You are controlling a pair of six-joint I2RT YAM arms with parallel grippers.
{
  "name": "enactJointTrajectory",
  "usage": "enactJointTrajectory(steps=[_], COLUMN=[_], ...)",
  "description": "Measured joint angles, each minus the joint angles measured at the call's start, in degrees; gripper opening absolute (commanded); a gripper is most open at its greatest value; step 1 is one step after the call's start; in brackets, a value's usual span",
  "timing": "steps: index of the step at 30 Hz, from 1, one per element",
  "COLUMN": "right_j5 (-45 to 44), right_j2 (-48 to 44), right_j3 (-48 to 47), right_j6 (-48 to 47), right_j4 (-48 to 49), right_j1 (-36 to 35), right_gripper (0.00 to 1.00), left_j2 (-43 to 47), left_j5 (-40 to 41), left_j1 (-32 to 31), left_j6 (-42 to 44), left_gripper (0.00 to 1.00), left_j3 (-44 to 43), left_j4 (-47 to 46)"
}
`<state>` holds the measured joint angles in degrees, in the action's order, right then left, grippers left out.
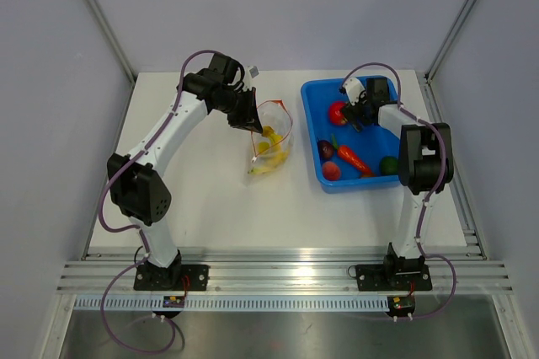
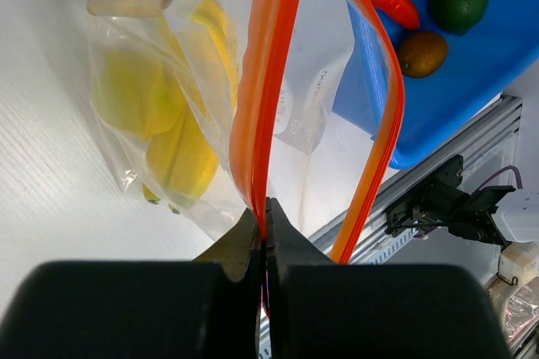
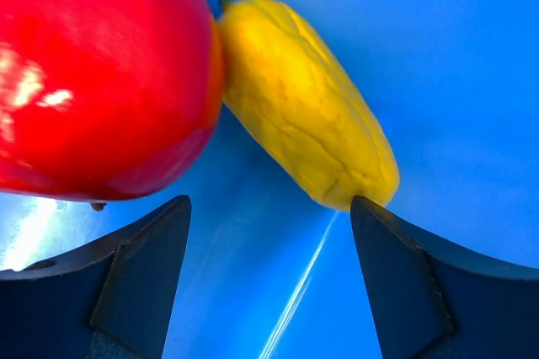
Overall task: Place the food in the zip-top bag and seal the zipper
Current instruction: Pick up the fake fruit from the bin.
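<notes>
Left hand: pinched tight on thin orange-red zipper strip of crinkly clear plastic bag.
Right hand: spread wide, empty, over blue plastic bin.
Tip: probably press both strips together fully.

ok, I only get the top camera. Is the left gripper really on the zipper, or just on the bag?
Observer: On the zipper. In the left wrist view the left gripper is shut on the zipper itself.
Operator: Sealed?
Observer: No. Beyond the pinch the two orange strips bow apart, so the bag mouth gapes.
Operator: And the right side?
Observer: The right gripper is open and holds nothing. It hangs low in the bin, with a tomato and a yellow fruit just ahead.
</notes>
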<state>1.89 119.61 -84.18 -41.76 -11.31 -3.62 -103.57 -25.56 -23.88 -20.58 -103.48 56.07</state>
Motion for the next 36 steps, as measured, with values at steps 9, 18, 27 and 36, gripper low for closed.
enactJointTrajectory(steps=[9, 18, 27, 36], right_j5=[1.8, 6.8, 11.1, 11.0], right_j2=[1.0, 4.7, 6.7, 3.7], right_j3=[-4.9, -8.4, -7.9, -2.8], right_j6=[-3.8, -4.7, -2.8, 1.8], right_j4=[0.6, 1.1, 0.8, 2.4], right_j1=[0.2, 1.5, 2.7, 2.7], right_gripper=[0.88, 0.89, 0.70, 0.76], left_j2=[-0.1, -0.8, -1.7, -2.5], left_j5=[0.0, -0.2, -0.4, -0.7], left_j1=[0.0, 0.0, 0.0, 0.0], left_j6=[0.0, 0.0, 0.0, 0.0], left_gripper=[0.00, 0.00, 0.00, 0.00], left_j3=[-0.3, -0.4, -0.4, -0.6], left_j4=[0.6, 0.9, 0.9, 0.8])
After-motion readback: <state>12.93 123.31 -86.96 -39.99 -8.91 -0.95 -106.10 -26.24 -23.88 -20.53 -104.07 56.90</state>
